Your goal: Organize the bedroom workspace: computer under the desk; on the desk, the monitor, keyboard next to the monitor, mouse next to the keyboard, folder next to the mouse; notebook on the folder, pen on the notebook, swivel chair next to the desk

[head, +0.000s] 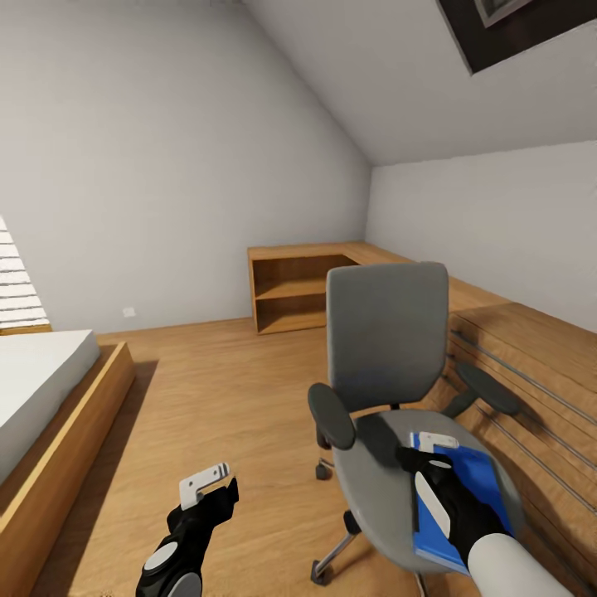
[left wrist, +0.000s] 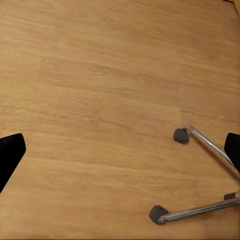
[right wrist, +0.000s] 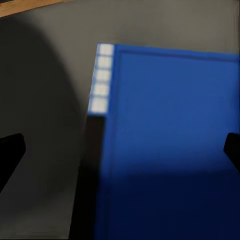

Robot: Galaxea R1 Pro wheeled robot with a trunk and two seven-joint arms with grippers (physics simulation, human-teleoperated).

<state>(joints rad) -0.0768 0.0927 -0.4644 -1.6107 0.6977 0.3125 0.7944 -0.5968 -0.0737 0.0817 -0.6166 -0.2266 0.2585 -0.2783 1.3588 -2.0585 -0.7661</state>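
The grey swivel chair (head: 385, 332) stands in front of me, its seat turned toward my right arm. A bright blue folder (head: 477, 493) with a dark spine lies flat on the seat. My right gripper (head: 435, 473) hovers just above the folder's far end, open. In the right wrist view the folder (right wrist: 170, 140) lies between the two spread black fingertips (right wrist: 10, 155), its spine edge over the grey seat (right wrist: 50, 75). My left gripper (head: 211, 489) hangs open over the wooden floor, left of the chair. Its wrist view looks down on the chair's chrome legs and castors (left wrist: 181, 135).
A low light-wood cabinet (head: 290, 290) with open shelves runs along the far wall and turns down the right side (head: 531, 365). A bed (head: 41, 390) on a wooden frame sits at the left. Bare wooden floor (head: 215, 390) lies between bed and chair.
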